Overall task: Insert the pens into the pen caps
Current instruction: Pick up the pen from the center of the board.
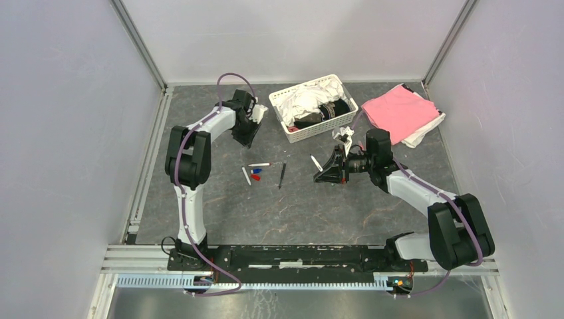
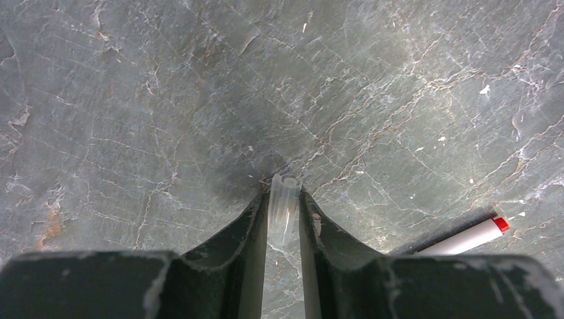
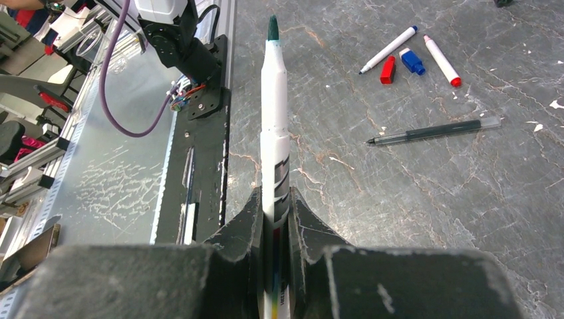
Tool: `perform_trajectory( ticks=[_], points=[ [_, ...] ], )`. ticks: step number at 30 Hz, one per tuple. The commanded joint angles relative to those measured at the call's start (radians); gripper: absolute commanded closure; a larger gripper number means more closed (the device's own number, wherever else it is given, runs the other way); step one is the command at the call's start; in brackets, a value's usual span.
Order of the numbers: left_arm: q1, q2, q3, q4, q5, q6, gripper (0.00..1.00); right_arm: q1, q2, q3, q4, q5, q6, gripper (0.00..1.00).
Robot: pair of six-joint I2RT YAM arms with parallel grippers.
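Observation:
My left gripper (image 2: 284,199) points down at the table, its two fingers closing around a short clear pen cap (image 2: 284,211); from above it stands at the back left (image 1: 244,139). My right gripper (image 3: 275,199) is shut on a white pen (image 3: 273,113) with a green tip that sticks out ahead; from above it sits mid-table (image 1: 326,171). On the table between the arms lie a blue-tipped pen (image 3: 389,50), a red-ended pen (image 3: 441,60), a red cap (image 3: 387,70), a blue cap (image 3: 413,62) and a dark pen (image 3: 432,131).
A white basket (image 1: 282,100) full of cloths stands at the back, and folded pink cloth (image 1: 401,113) lies at the back right. A white camera mount sits on the right wrist. A red-ended pen (image 2: 469,240) lies close to the left fingers.

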Motion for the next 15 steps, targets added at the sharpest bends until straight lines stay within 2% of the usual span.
perform_trajectory(
  ticks=[1, 15],
  points=[
    [0.004, 0.013, 0.023, -0.001, 0.027, 0.012, 0.7, -0.005, 0.006, 0.041, 0.01, -0.027, -0.017, 1.0],
    [0.004, 0.002, 0.009, 0.003, 0.04, -0.007, 0.75, -0.007, 0.004, 0.042, 0.009, -0.028, -0.017, 1.0]
  ],
)
